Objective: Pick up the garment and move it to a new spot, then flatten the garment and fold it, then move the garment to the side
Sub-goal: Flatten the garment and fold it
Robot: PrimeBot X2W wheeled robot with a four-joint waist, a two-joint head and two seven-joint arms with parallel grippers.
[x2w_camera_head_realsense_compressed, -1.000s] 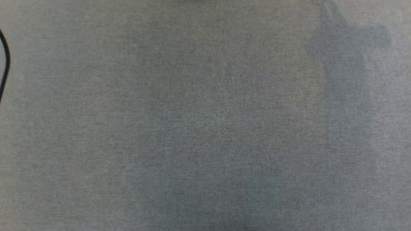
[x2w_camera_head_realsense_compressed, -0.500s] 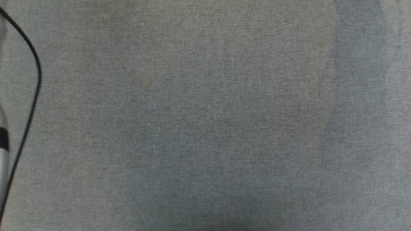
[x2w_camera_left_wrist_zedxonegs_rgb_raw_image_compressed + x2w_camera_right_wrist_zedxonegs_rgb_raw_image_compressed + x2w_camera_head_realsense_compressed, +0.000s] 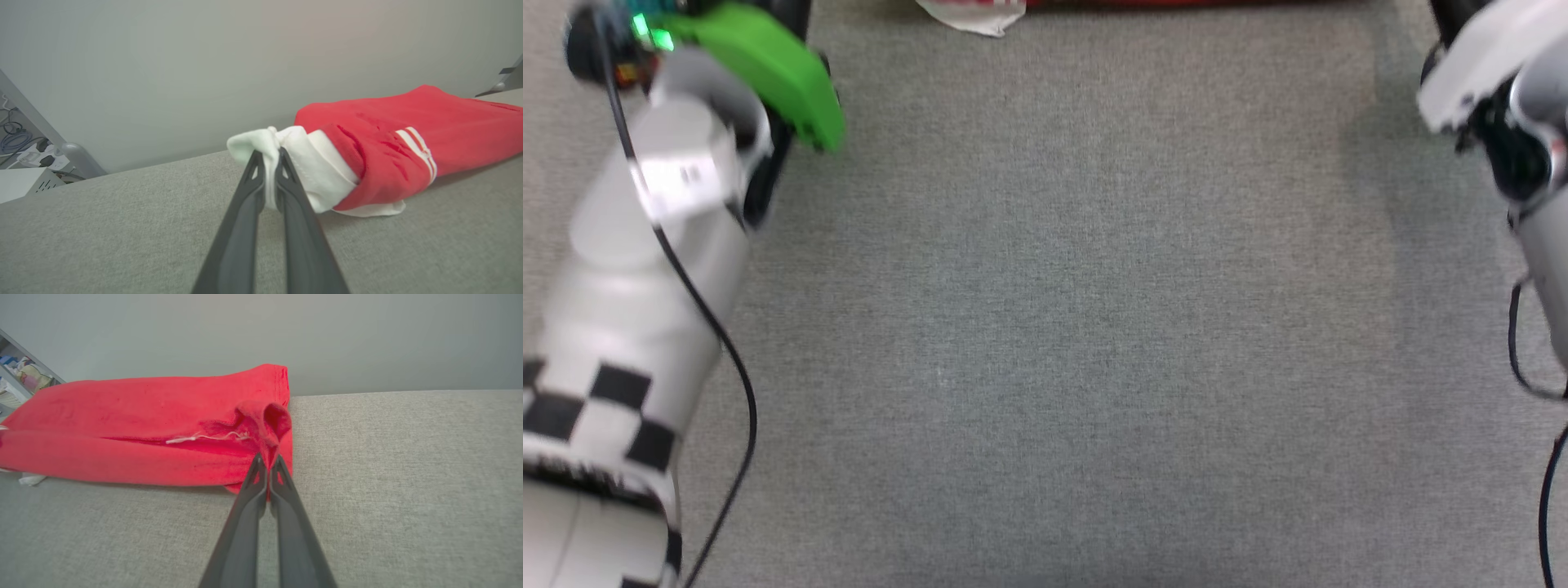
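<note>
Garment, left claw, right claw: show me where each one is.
garment (image 3: 143,412): right wrist view, middle of its red body.
left claw (image 3: 269,159): left wrist view, between fingertips shut on white cloth.
right claw (image 3: 268,459): right wrist view, between fingertips shut on a red fold.

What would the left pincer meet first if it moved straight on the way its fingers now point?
The left pincer is shut on the white sleeve of the red jersey, so that comes first; beyond it, probably the grey wall, though depth is unclear.
</note>
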